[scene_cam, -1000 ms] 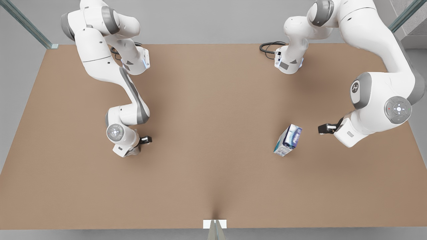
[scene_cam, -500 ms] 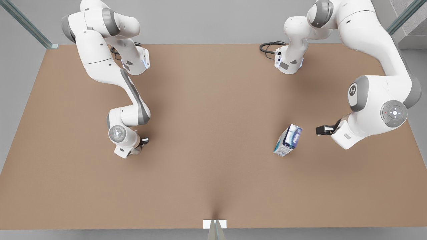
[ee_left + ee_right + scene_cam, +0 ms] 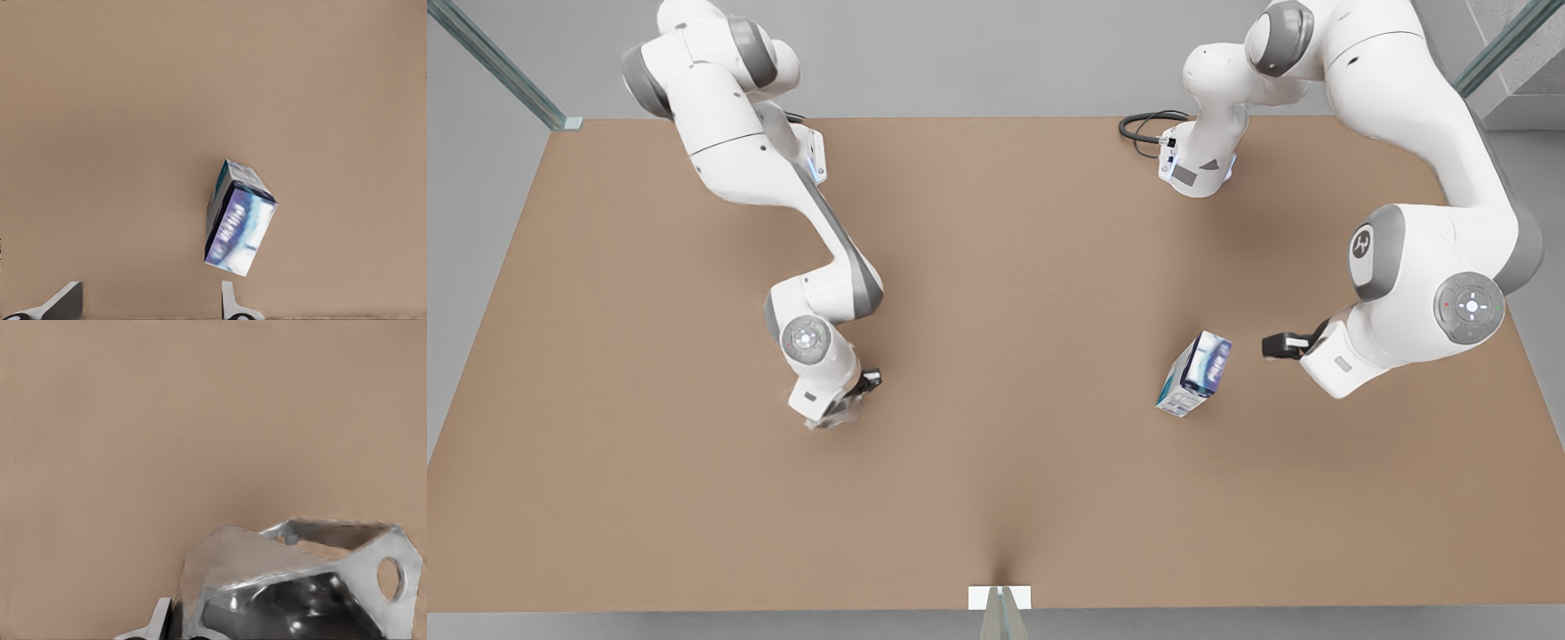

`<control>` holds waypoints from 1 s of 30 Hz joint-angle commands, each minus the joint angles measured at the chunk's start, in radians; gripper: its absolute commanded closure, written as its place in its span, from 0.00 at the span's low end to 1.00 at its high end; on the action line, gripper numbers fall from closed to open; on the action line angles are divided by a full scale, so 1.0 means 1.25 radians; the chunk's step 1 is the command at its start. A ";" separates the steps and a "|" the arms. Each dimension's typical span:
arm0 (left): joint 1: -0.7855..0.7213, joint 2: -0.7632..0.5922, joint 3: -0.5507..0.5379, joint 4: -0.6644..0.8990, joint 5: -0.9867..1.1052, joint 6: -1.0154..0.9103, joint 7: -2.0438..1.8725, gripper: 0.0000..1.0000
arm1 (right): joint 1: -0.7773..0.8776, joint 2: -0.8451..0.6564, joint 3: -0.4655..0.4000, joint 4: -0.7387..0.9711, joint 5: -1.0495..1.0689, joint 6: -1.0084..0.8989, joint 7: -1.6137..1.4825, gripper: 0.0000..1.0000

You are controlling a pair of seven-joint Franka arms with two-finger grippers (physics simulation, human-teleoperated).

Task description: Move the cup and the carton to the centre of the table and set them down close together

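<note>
worktop (image 3: 996,498): plain matt light-brown, smooth, even | carton (image 3: 1195,373): printed card look, dark blue and white faces, slight sheen | cup (image 3: 300,587): pale grey-white, faceted, shiny with bright glints | arms: smooth glossy white shells, grey joint bands

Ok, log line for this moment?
right end effector: shut on cup | left end effector: open, beside carton | carton: on table, off centre
</note>
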 commanded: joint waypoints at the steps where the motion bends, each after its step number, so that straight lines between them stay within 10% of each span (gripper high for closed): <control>1: 0.000 0.000 -0.001 0.000 -0.001 -0.001 0.003 0.00 | 0.011 0.019 0.000 0.041 -0.002 -0.032 0.002 0.79; 9: 0.000 0.009 -0.113 -0.010 -0.013 -0.023 0.134 0.00 | 0.151 0.224 0.006 0.335 -0.002 -0.030 0.181 0.79; 19: -0.006 0.060 -0.227 -0.036 -0.010 -0.016 -0.041 0.00 | 0.227 0.309 0.011 0.391 0.032 0.098 0.274 0.79; 22: -0.006 0.061 -0.225 -0.033 -0.001 -0.016 -0.046 0.00 | 0.227 0.310 0.009 0.390 0.032 0.105 0.274 0.17; 25: -0.006 0.061 -0.226 -0.034 0.013 -0.017 -0.046 0.00 | 0.227 0.308 0.009 0.391 0.033 0.110 0.280 0.00; 30: -0.006 0.061 -0.242 -0.034 0.055 -0.016 -0.069 0.00 | 0.228 0.295 0.011 0.391 0.033 0.070 0.280 0.00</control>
